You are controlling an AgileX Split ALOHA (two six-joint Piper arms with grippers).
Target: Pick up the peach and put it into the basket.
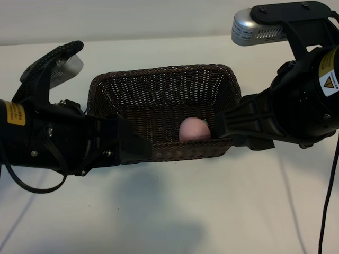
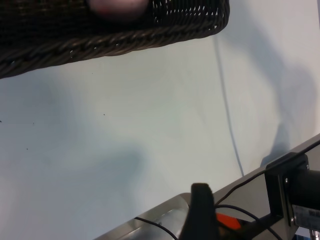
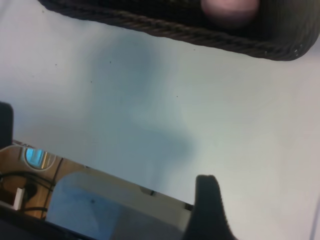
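The pale-pink peach (image 1: pixel 192 129) lies inside the dark woven basket (image 1: pixel 159 71), against its front wall toward the right. My left gripper (image 1: pixel 114 100) is open with nothing in it. Its lower finger (image 1: pixel 132 145) reaches across the basket's front left corner. My right gripper (image 3: pixel 106 150) is also open and empty. One of its fingers (image 1: pixel 233 123) points at the peach from the right, by the basket's front right corner; I cannot tell whether it touches the fruit. Both wrist views show the braided rim (image 2: pixel 100 45) (image 3: pixel 200 37) with a blurred pink peach (image 2: pixel 117 6) (image 3: pixel 230 10) behind it.
The basket stands on a white tabletop (image 1: pixel 175 211), which stretches bare in front of it. A thin shadow (image 2: pixel 227 115) runs over the table beside the basket. Black cables (image 1: pixel 324 201) hang from the right arm at the right edge.
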